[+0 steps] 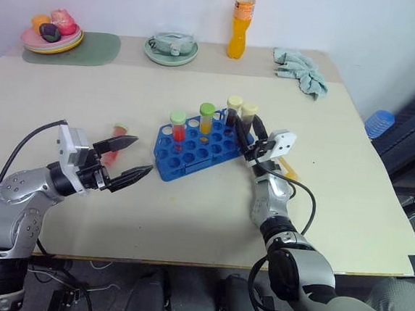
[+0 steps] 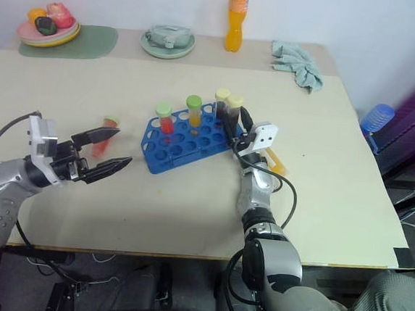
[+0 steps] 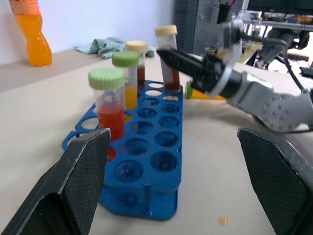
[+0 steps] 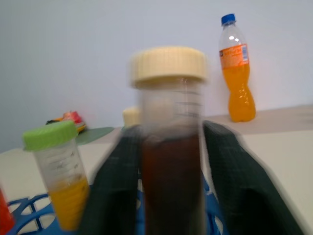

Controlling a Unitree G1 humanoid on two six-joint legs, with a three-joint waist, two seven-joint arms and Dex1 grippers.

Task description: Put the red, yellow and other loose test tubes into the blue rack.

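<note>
Between the right gripper's [image 1: 247,138] two black fingers stands a cream-capped test tube [image 1: 248,120] of dark brown liquid, upright but not yet seated in its hole at the near right corner of the blue rack [image 1: 197,149]; the right wrist view shows a finger on each side of the tube, though whether the pads touch the plastic cannot be told. Just beside that tube, on its far-left side, a second cream-capped tube [image 1: 233,110] of dark liquid stands in the rack, and further left along the same back row come a green-capped tube [image 1: 206,118] of yellow-orange liquid and a green-capped tube [image 1: 177,127] of red liquid — four upright in all. Behind the right gripper's wrist, on the cream table [image 1: 350,182], lies a loose tube of yellow-orange liquid [image 1: 288,167] on its side. Well to the left of the rack, the left gripper [image 1: 132,156] hovers above the table with its fingers spread wide and nothing between them, pointing toward the rack. Just past its upper finger lies a loose red test tube [image 1: 117,136] with a pale green cap — close to that fingertip, on the table.
</note>
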